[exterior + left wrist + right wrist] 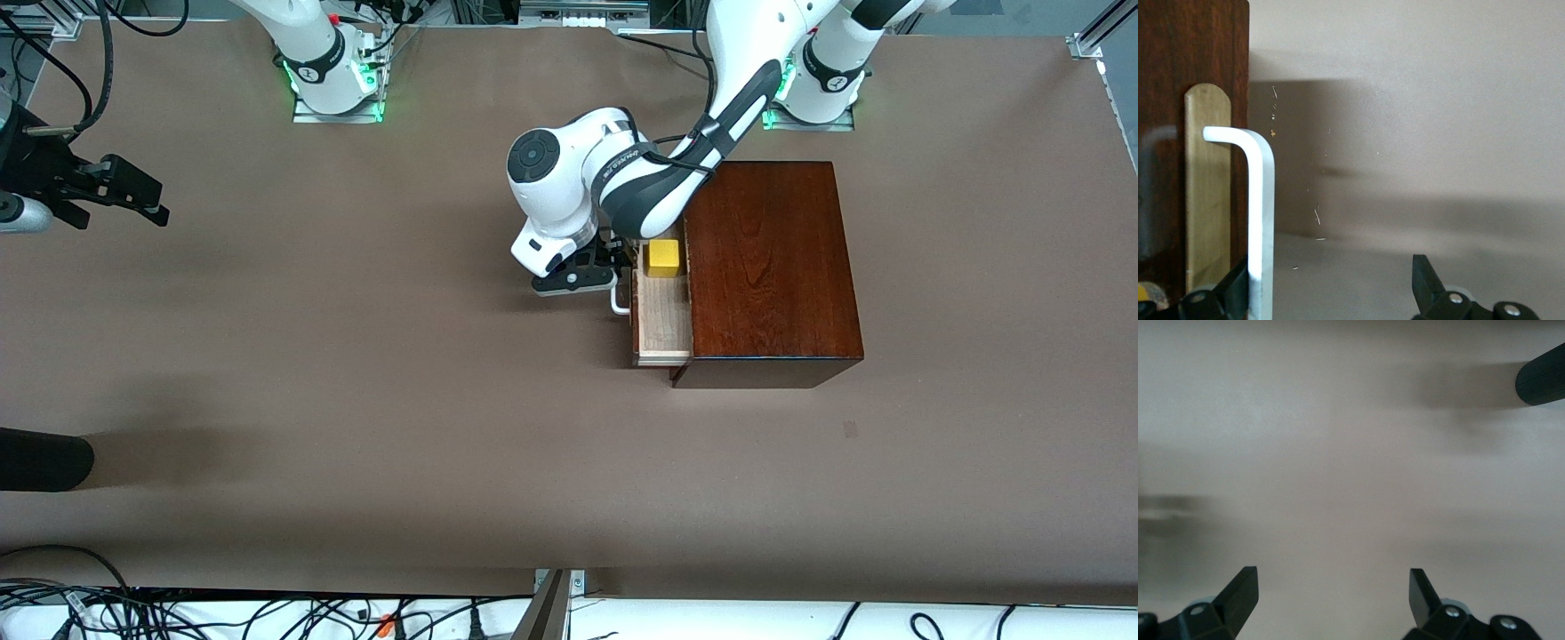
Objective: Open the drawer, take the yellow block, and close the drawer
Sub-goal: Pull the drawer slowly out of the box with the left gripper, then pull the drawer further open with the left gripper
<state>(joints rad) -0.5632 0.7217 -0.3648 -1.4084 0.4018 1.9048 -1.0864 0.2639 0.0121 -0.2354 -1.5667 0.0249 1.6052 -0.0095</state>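
Now left gripper jaws spread at handle; drawer part-open.

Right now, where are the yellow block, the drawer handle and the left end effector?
yellow block (663,257): front view, on its top face, in the open drawer.
drawer handle (1261,220): left wrist view, on the white bar's long straight part.
left end effector (1331,287): left wrist view, midway between its open fingertips.

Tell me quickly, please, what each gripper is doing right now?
Left gripper: open, at the drawer handle, one finger beside the bar, holding nothing.
Right gripper: open, empty, waiting over bare table at its own end.
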